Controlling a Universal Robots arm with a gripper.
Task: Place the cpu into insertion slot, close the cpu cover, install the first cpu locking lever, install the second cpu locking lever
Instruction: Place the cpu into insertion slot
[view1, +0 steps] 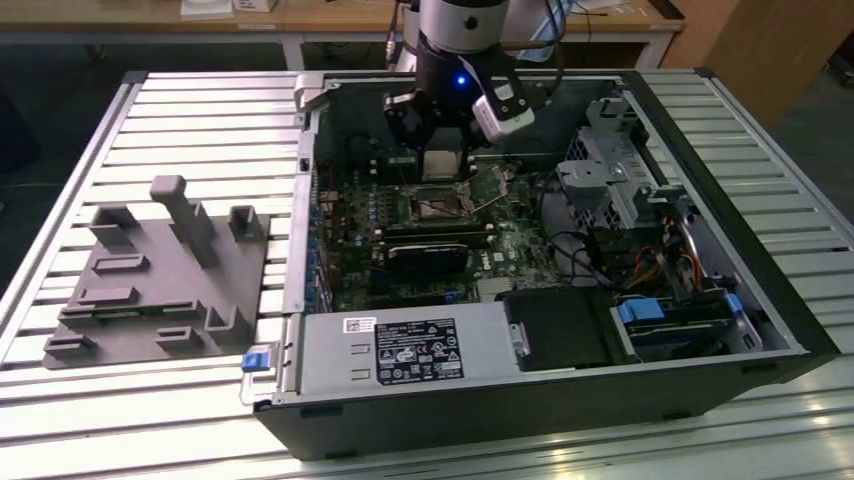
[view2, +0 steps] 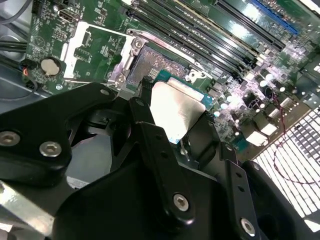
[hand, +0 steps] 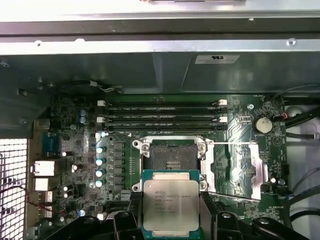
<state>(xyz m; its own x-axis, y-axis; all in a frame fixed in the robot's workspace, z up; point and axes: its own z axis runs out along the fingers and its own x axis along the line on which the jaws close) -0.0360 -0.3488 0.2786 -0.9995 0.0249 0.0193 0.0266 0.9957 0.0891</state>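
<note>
I have the tool (view1: 442, 168) down inside the open case (view1: 561, 400), clamped on the cpu (hand: 171, 205); in both wrist views its black fingers (view2: 152, 135) press on opposite edges of the chip, and the pale metal face is turned up toward the first wrist camera. The cpu hangs over the board (hand: 235, 107), not seated; in the first wrist view it sits just beside the slot (hand: 174, 157), one edge overlapping the slot's silver rim in the picture; I cannot tell how high above the rim it is. The slot is bare, its dark centre exposed. The cover (hand: 232, 170) is swung open to one side, adjoining the slot along one edge; green board shows through its square window. Long memory slots (hand: 160, 117) run in a row on the side of the slot away from the cpu; a round battery (hand: 262, 124) sits near a corner of the cover. In the exterior view the tool stands over the rear part of the board, with the slot just in front of it toward the camera; the case lies on its side on a slatted metal surface (view1: 200, 110); a grey fixture (view1: 154, 270) rests on that surface at the exterior view's left, just beside the case.
</note>
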